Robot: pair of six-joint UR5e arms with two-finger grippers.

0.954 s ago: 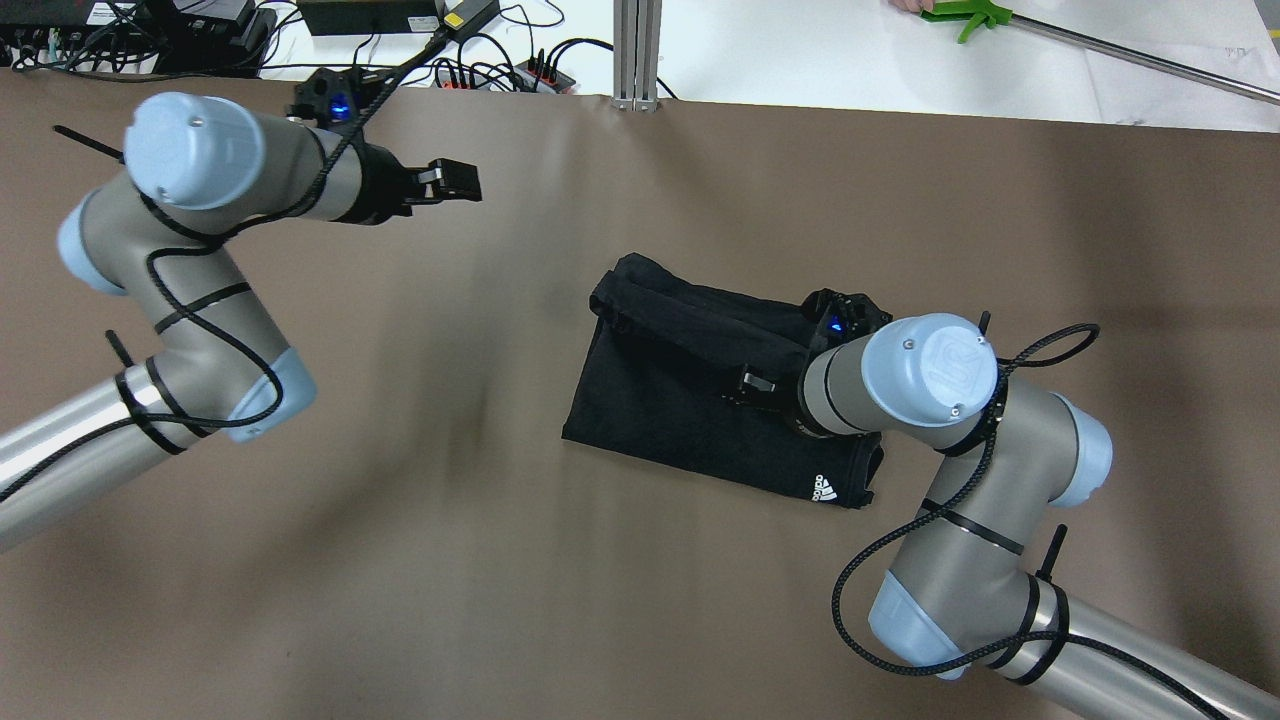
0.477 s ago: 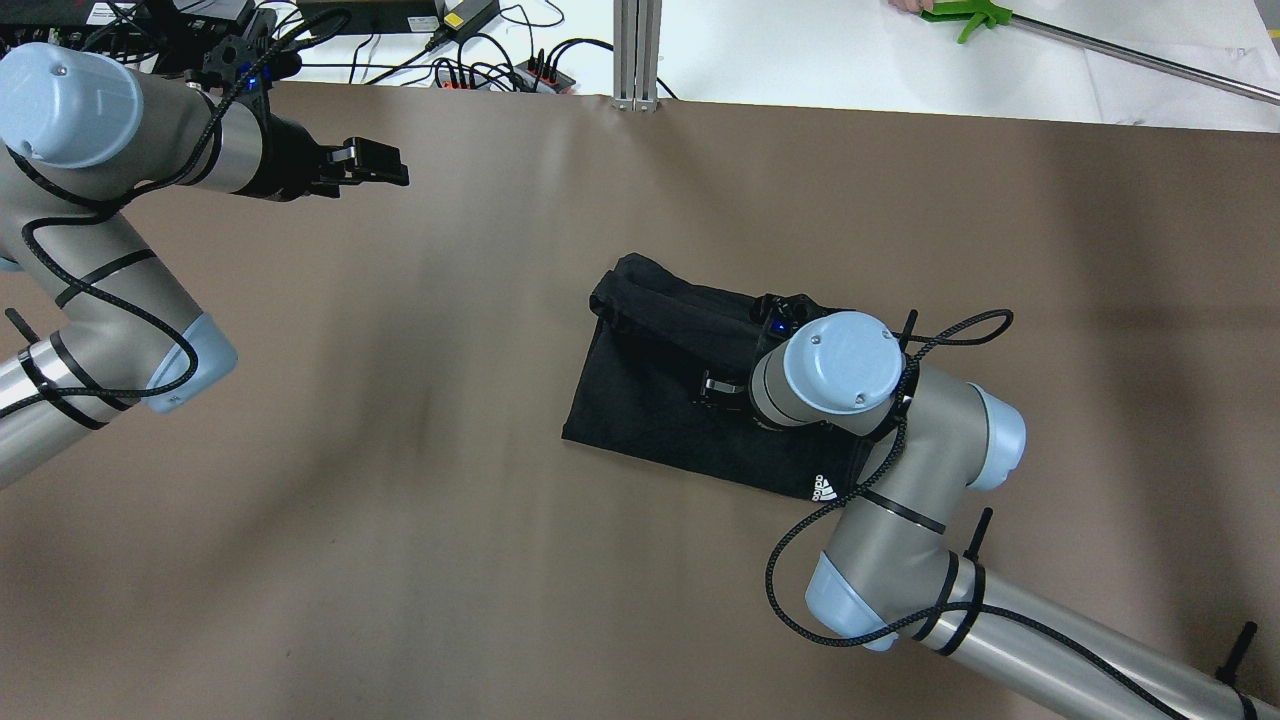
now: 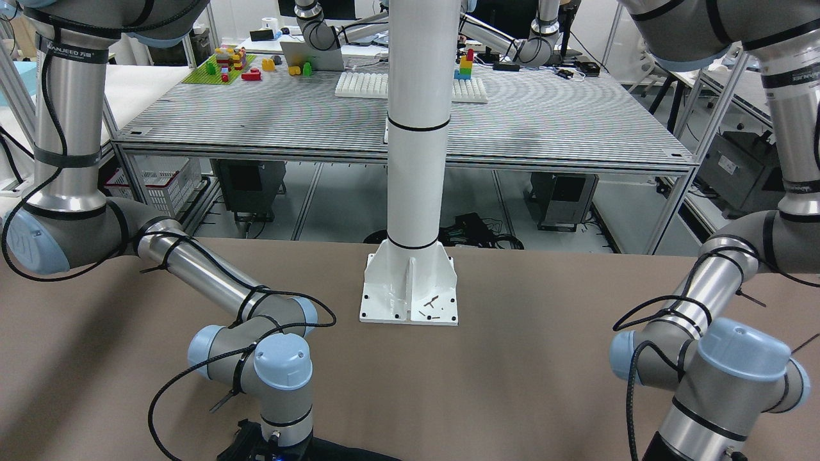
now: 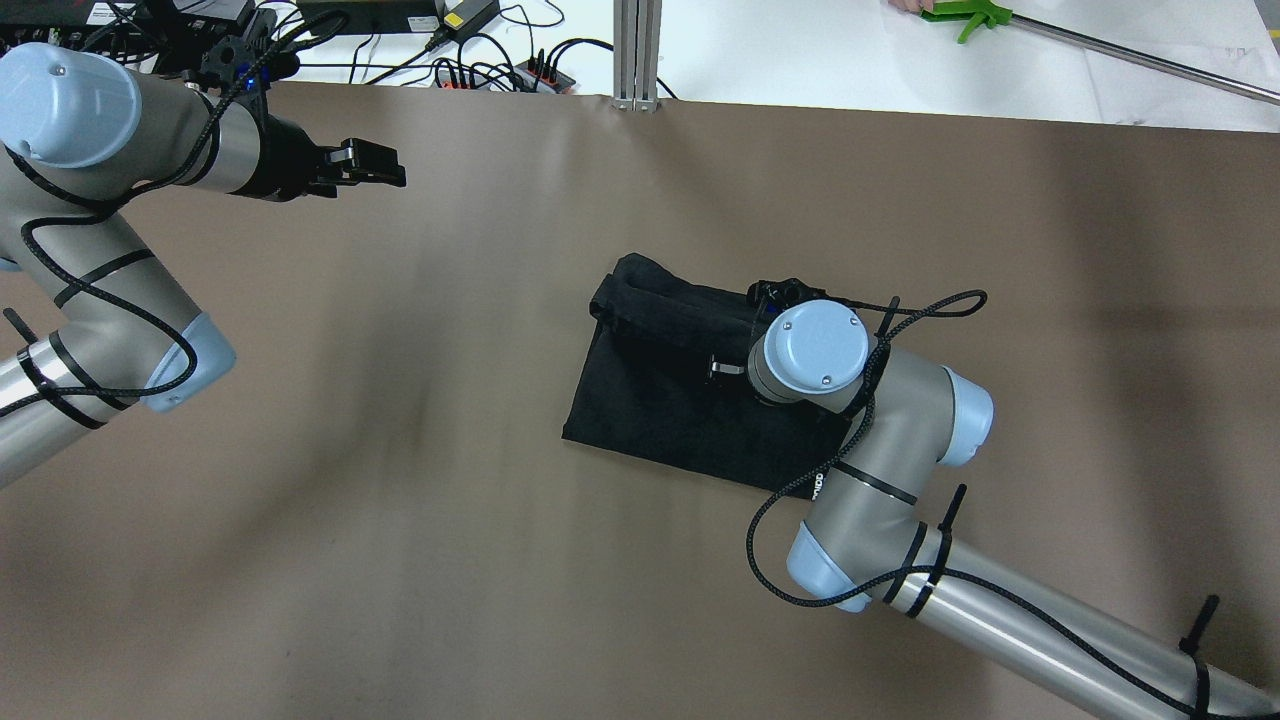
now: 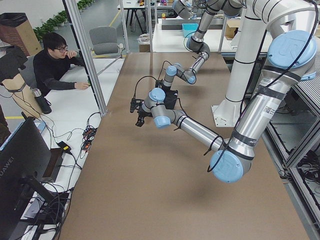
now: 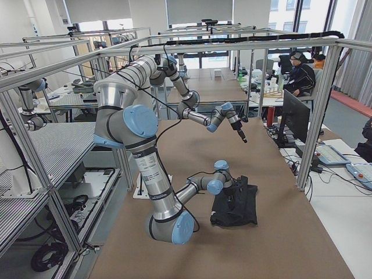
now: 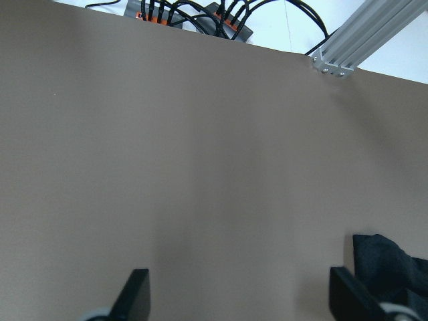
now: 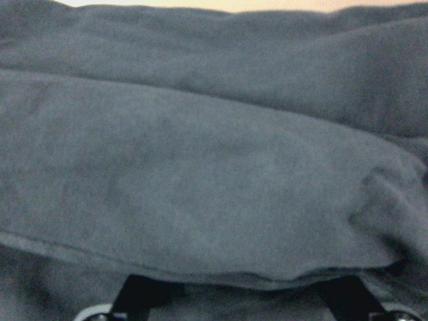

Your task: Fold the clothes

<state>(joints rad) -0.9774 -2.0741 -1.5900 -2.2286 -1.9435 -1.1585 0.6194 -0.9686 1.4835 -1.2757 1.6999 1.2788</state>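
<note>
Near the middle of the tabletop (image 4: 400,520), a little toward its right edge, lies the black garment (image 4: 640,410). It is already doubled into a compact rectangle. Along the side facing the far edge, a thick fold or roll of cloth sits on top of the flat layer. A small white logo (image 4: 818,488) shows at the corner nearest the robot, mostly hidden under the right arm.

The right gripper (image 4: 722,367) is low over the garment, just beside that roll. Its wrist camera shows both fingers (image 8: 144,297) spread wide, with the bulky fold lying across the view ahead of them; as far as I can tell, nothing is pinched. The left gripper (image 4: 385,166) hangs above bare tabletop toward the far left corner, well apart from the cloth, its fingers (image 7: 137,297) wide and empty.

By my reading the folding is well along but not finished. The first folds are in and the outline is fairly tidy. What is left is to bring the rolled side over or press it flat, probably a job for the right arm alone.
</note>
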